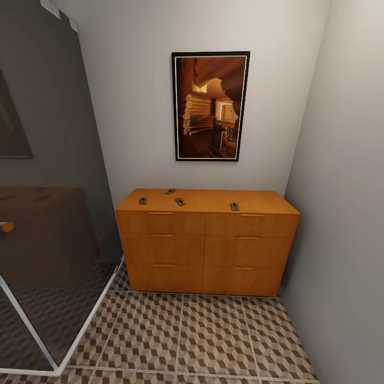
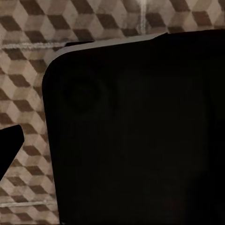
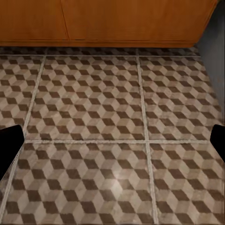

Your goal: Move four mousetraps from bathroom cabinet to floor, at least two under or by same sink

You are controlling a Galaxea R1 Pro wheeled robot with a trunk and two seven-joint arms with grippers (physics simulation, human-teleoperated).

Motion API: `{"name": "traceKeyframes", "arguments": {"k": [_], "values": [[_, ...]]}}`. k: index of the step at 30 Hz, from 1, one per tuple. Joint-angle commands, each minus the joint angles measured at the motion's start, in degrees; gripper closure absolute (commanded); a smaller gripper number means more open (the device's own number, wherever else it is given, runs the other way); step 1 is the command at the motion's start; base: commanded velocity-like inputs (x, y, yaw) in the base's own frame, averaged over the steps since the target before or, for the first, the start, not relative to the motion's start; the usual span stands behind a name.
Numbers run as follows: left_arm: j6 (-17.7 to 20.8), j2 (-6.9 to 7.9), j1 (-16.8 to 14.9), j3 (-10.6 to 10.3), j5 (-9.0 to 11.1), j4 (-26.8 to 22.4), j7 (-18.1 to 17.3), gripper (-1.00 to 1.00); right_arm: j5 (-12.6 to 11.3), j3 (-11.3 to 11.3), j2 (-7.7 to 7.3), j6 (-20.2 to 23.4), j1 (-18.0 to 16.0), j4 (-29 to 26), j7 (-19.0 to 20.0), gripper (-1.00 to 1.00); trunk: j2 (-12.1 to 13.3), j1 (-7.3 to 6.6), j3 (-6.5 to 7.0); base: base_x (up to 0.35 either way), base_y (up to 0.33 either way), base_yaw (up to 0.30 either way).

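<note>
Several small dark mousetraps lie on top of the orange wooden cabinet (image 1: 205,248) against the far wall: one (image 1: 143,200) near the left end, one (image 1: 170,191) further back, one (image 1: 181,201) near the middle, one (image 1: 234,206) towards the right. The cube-patterned bathroom floor (image 1: 181,341) stretches in front of it. My right gripper (image 3: 112,140) hangs open over bare tiles near the cabinet's base, its fingers wide apart. My left gripper (image 2: 112,140) shows one finger (image 2: 9,145) at the picture's edge; a large black body hides the other. The bathroom sink is out of view.
A glass shower enclosure (image 1: 48,256) with a white frame stands at the left, reaching down to the floor. A grey wall (image 1: 346,213) closes the right side. A framed picture (image 1: 210,105) hangs above the cabinet. The cabinet's drawers are all shut.
</note>
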Motion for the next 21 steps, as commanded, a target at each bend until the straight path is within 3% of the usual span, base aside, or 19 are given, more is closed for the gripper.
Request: {"name": "traceKeyframes", "arguments": {"k": [1,4,7,11,17,21], "values": [[-0.1,0.23,0.0,-0.3,-0.1,0.4,0.1,-1.00,0.1,0.1,-0.05,1.3,0.0,-2.0,-0.7,-1.00,0.0,0.00,-0.03,0.000,0.000,0.000],[-0.2,0.98,0.0,-0.3,-0.1,1.5,0.0,-1.00,0.1,0.1,-0.13,7.1,0.0,-8.5,-2.2,-1.00,0.0,0.00,-0.03,0.000,0.000,0.000],[-0.3,2.22,0.0,-0.3,0.0,2.3,-0.1,-1.00,0.1,0.1,-0.19,20.7,-0.1,-21.0,-4.9,-1.00,0.0,0.00,-0.03,0.000,0.000,0.000],[-0.3,2.65,0.0,-0.3,0.1,2.5,-0.3,-1.00,0.1,0.1,-0.21,30.9,-0.1,-31.6,-6.8,-1.00,0.0,0.00,-0.03,0.000,0.000,0.000],[-0.3,2.72,0.0,-0.4,0.1,2.6,-0.3,-1.00,0.1,0.1,-0.22,39.9,-1.7,-43.2,-9.0,-1.00,0.0,0.00,-0.03,0.000,0.000,0.000],[-0.3,2.70,0.0,-0.4,0.2,2.7,-0.3,-1.00,0.1,0.1,-0.22,45.6,-7.0,-46.6,-10.8,-1.00,0.0,0.00,-0.03,0.000,0.000,0.000]]}}
